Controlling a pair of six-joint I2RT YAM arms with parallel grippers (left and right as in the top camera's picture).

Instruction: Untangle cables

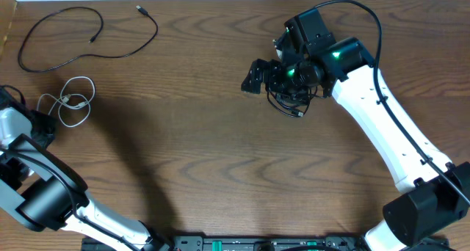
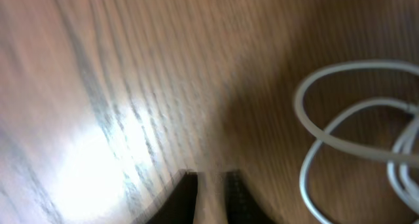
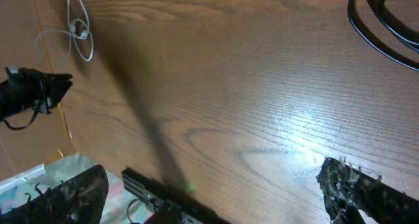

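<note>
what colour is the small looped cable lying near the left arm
White. The looped cable shows best in the overhead view.

— What's on the desk?
— It's dark wood grain, with three cords on it. A long black cable lies in a loose open loop at the far left.
— And the white cable?
— Coiled small, near that loop but apart from it. A short black cable sits bunched right of centre, well apart from both.

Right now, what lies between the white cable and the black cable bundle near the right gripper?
Only bare wooden table; the overhead view shows nothing between the white cable and the black cable bundle.
</note>
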